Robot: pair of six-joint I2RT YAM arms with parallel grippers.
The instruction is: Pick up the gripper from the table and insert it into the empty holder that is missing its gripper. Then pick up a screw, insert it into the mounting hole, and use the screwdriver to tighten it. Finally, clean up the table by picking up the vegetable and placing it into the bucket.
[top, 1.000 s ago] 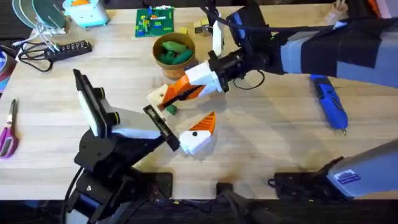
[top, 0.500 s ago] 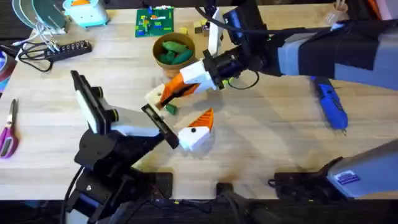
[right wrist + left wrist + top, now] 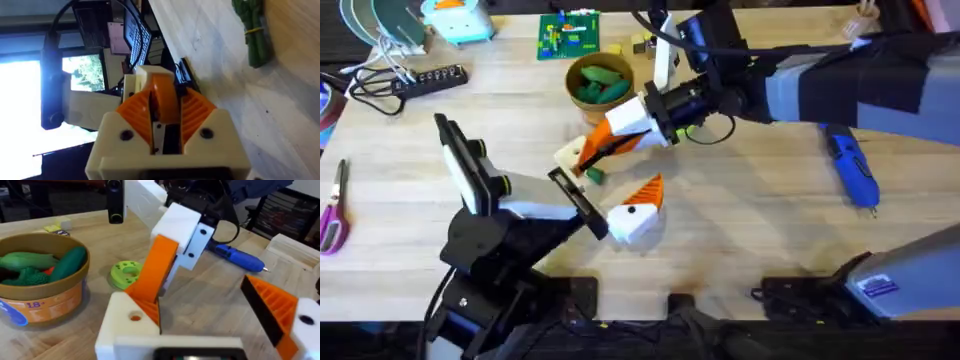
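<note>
Your right gripper (image 3: 592,153) sat in the centre of the overhead frame, with its fingers closed on the gripper (image 3: 164,100), the small orange ribbed fingertip. In the right wrist view this piece was pinched between the two orange pads (image 3: 137,112) and stood out beyond them.

I judge the piece to be light, stiff plastic. Its ribbed face should give good friction, but a wedge can twist or slide out if you squeeze it on the sloped sides. So it was better to hold it on the flat flanks, near the thick end, and leave the mating end free.

The holder (image 3: 131,322), the plain white finger of the left gripper (image 3: 638,208), was at the lower centre of the left wrist view, and the orange piece was touching its top edge. Whether it was seated I cannot tell. The left gripper was spread open and held nothing.

The right arm (image 3: 840,80) reached from the upper right across the middle, its wrist tilted down and left. The left arm (image 3: 520,215) lay low from the lower left, pointing right.
</note>
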